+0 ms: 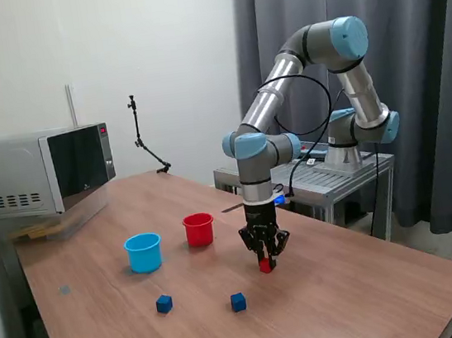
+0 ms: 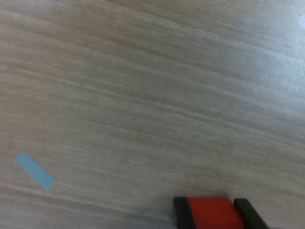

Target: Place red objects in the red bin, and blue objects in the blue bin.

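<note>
Red cube [image 2: 209, 213] between tool [image 2: 214, 212] fingers.

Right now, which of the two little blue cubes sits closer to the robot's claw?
The blue cube further toward the exterior view's right is closer to the gripper, whose jaws hold a red cube. The other blue cube lies nearer the light blue cup.

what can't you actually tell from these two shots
- Whether the red cube is lifted or resting on the table: too small in the exterior view, cut by the frame edge in the wrist view.
- Inside of the red cup and blue cup: the exterior view's low angle hides their bottoms, so a second red cube cannot be ruled in or out.
- The pale blue strip on the table: blurred in the wrist view.
</note>
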